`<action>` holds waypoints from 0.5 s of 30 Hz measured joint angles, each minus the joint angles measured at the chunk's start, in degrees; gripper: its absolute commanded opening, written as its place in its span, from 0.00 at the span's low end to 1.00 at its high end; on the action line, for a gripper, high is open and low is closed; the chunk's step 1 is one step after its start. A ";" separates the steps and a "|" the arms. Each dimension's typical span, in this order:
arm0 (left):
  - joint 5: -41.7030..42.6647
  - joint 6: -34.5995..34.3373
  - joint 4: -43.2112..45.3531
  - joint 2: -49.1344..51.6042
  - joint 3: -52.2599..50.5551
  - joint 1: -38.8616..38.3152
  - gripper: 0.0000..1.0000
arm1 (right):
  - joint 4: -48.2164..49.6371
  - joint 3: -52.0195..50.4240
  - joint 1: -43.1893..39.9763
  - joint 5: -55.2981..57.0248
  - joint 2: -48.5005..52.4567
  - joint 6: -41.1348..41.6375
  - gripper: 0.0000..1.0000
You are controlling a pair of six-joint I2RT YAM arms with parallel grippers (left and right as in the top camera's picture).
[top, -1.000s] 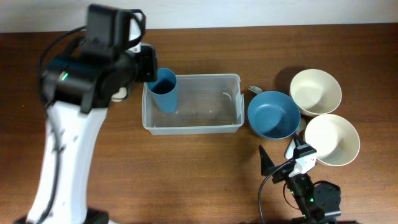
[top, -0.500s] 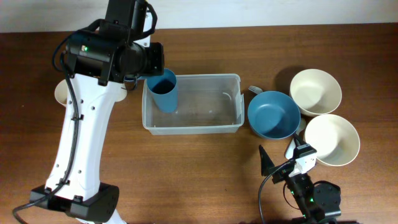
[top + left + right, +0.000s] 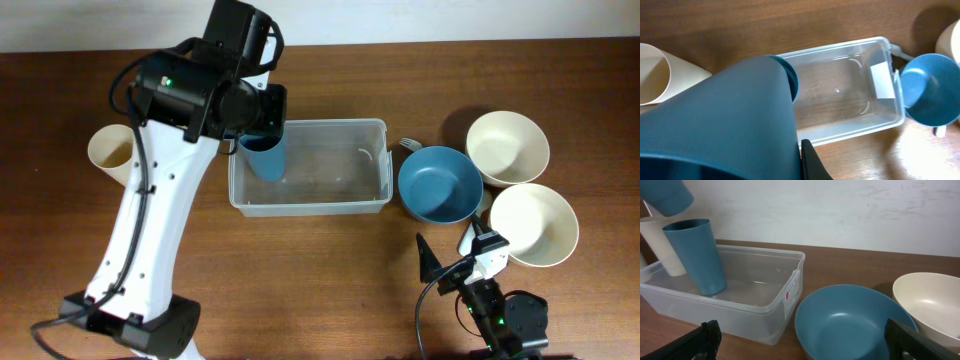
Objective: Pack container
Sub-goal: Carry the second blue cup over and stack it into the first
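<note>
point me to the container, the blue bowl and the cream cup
container (image 3: 330, 172): overhead view, bare floor of the tub
blue bowl (image 3: 440, 185): overhead view, inside bottom
cream cup (image 3: 108, 148): overhead view, its open mouth

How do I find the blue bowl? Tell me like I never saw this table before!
Look for the clear container in the middle of the brown table. Three bowls sit past its right end, and the blue bowl is the one closest to it. It is the only blue one; the two cream bowls sit farther right.
</note>
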 measured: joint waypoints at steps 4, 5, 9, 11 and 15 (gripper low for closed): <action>-0.92 0.15 -0.02 2.38 0.04 0.00 0.02 | 0.00 0.00 0.00 0.00 0.00 -0.02 0.99; -1.07 0.15 -0.02 3.04 0.04 0.00 0.02 | 0.00 0.00 0.00 0.00 0.00 0.00 0.99; -1.31 0.17 -0.02 5.16 0.04 0.00 0.02 | 0.00 0.00 0.00 0.00 0.00 0.00 0.99; -1.31 0.17 -0.02 5.53 0.04 0.00 0.01 | 0.00 0.00 0.00 0.00 0.00 -0.02 0.99; -1.31 0.17 0.00 5.62 0.04 0.00 0.01 | 0.00 0.00 0.00 0.00 0.00 0.00 0.99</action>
